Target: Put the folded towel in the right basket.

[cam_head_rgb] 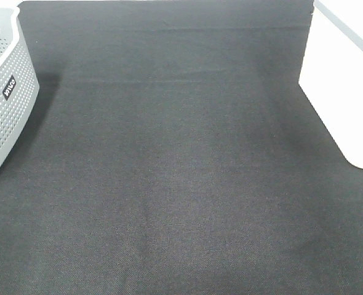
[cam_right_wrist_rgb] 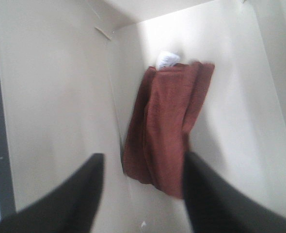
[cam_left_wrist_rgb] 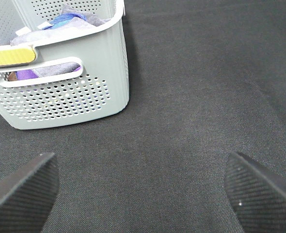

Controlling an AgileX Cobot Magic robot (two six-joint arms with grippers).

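The folded towel [cam_right_wrist_rgb: 165,126] is reddish-brown and shows only in the right wrist view. It lies inside the white right basket [cam_right_wrist_rgb: 51,97], against an inner corner. My right gripper [cam_right_wrist_rgb: 143,204] is open just above the towel's near end, with a finger on either side of it. The right basket's outer wall [cam_head_rgb: 347,80] shows at the right edge of the exterior high view, where neither gripper is visible. My left gripper [cam_left_wrist_rgb: 143,194] is open and empty above the black table cloth [cam_left_wrist_rgb: 196,97].
A grey perforated basket [cam_head_rgb: 6,92] stands at the far left and holds purple and blue cloths [cam_left_wrist_rgb: 68,19]. It is well ahead and to the left of the left gripper [cam_left_wrist_rgb: 70,97]. A small white item [cam_right_wrist_rgb: 168,59] lies behind the towel.
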